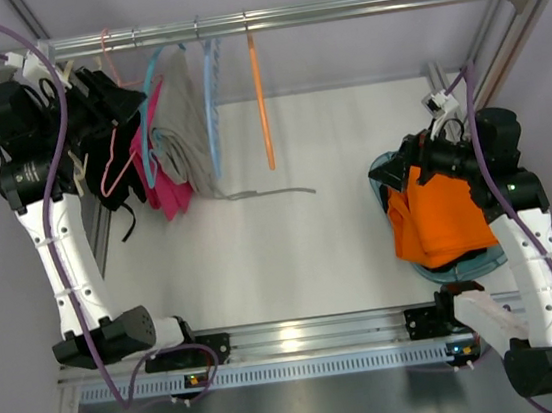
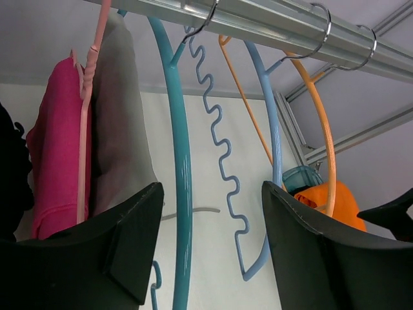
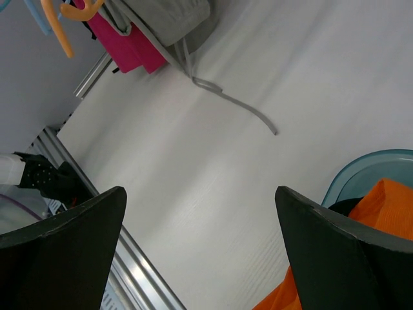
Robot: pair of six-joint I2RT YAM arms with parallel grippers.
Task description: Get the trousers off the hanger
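The light-grey trousers hang over the teal hanger on the rail, and their drawstring trails across the table. My left gripper is open, raised at the rail beside the trousers. In the left wrist view the teal hanger runs between my open fingers without touching either, with the trousers just to its left. My right gripper is open and empty above the orange garment. The right wrist view shows the trousers and the drawstring far off.
On the rail also hang a pink hanger with a magenta cloth, a sky-blue hanger and an orange hanger. An orange garment lies in a teal basket at the right.
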